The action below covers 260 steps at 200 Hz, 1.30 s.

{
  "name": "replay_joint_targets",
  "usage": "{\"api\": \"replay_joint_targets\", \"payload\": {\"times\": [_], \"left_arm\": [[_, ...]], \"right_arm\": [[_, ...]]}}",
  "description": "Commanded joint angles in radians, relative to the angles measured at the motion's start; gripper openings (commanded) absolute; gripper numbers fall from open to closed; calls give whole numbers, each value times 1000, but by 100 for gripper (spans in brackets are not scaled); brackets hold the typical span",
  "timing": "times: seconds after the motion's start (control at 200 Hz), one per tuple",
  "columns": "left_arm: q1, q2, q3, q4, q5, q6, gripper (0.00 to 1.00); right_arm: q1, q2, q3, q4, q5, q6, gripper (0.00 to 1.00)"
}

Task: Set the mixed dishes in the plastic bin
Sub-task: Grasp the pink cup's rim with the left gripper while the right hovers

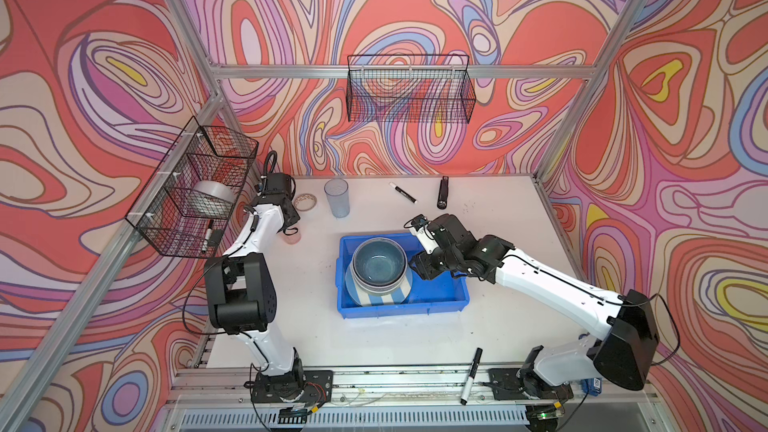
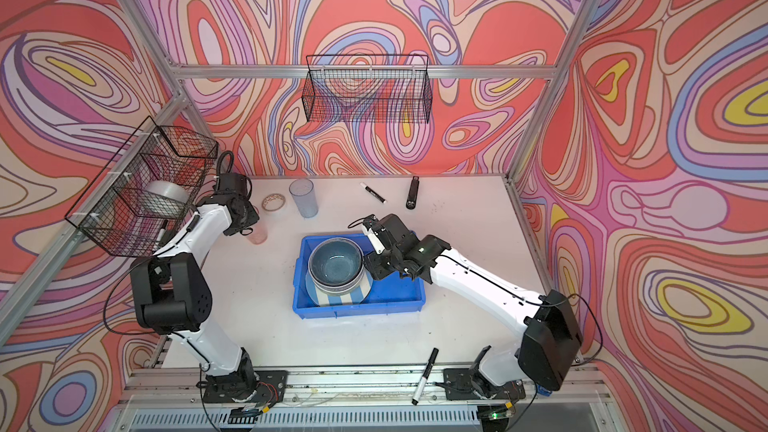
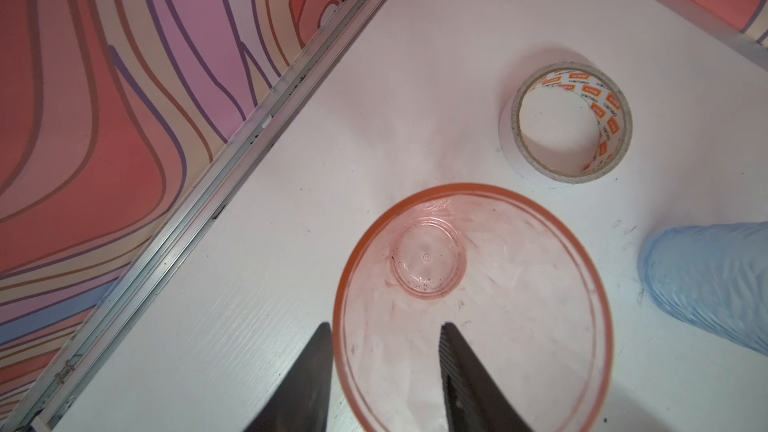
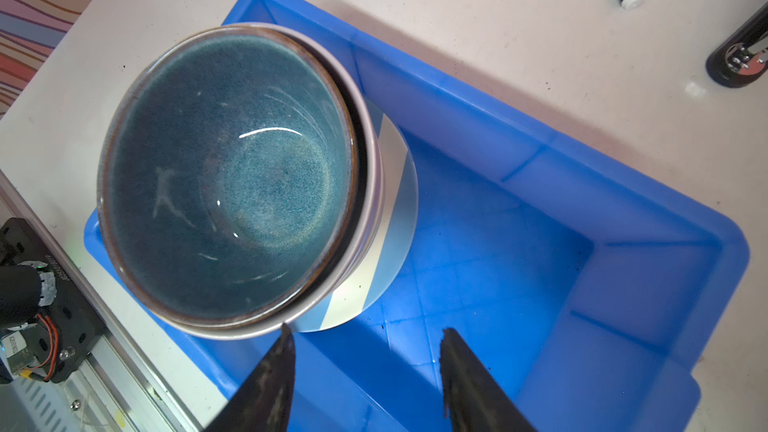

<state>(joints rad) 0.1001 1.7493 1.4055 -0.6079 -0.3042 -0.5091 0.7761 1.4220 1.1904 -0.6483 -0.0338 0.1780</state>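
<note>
Two tumblers are left outside the bin, and the step in hand looks like the pickup of one of them. The left gripper (image 3: 385, 326) has its fingers apart and straddling the wall of the clear pink plastic tumbler (image 3: 473, 313). One finger sits outside and the other reaches down inside the cup, with a gap showing at the inner finger, so it isn't clamped yet as far as I can see. That tumbler stands upright at the far left of the white tabletop (image 1: 507, 201), well apart from the bright blue rectangular plastic bin (image 1: 403, 310) in the middle. Just beyond it lies a white tape roll (image 3: 611, 118), and to the right of that stands the ribbed bluish clear tumbler (image 3: 706, 284), neither touching the pink one. Over at the bin, the right gripper (image 4: 365, 330) hangs above the bare right part with its fingers spread and nothing between them. It's just beside the stack in the left half: a dark blue glazed bowl (image 4: 224, 176) nested in a lavender bowl (image 4: 374, 168), on a blue-white striped round plate (image 4: 395, 222). My guess for the next move: pinch that thin wall firmly, lift straight up so the cup doesn't tip or swing, and carry it right and nearer to the free side of the bin. The right arm probably needs to back out first.
</note>
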Motion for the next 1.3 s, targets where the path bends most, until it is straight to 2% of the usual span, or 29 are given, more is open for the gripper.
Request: {"api": "replay_joint_targets", "payload": {"times": [0.0,0.13,0.316,0.671,0.917,1.157,1.297], "left_arm": [[9,19,12,5,8,-3,41],[9,21,12,4,13,6,38],[9,22,16,-1,36,14,20],[9,9,14,-9,52,20,0],[9,-24,21,-46,103,32,0],[4,-133,-1,-76,200,41,0],[-22,-208,-20,-103,212,53,0]], "right_arm": [[-6,-33,-6,-19,27,6,58],[-8,-43,-5,-25,34,6,58],[-8,-50,-7,-29,41,9,57],[-9,-61,-14,-32,49,16,57],[-12,-74,-8,-38,65,21,58],[-11,-90,7,-32,80,24,58],[-11,-97,16,-13,67,21,57]]}}
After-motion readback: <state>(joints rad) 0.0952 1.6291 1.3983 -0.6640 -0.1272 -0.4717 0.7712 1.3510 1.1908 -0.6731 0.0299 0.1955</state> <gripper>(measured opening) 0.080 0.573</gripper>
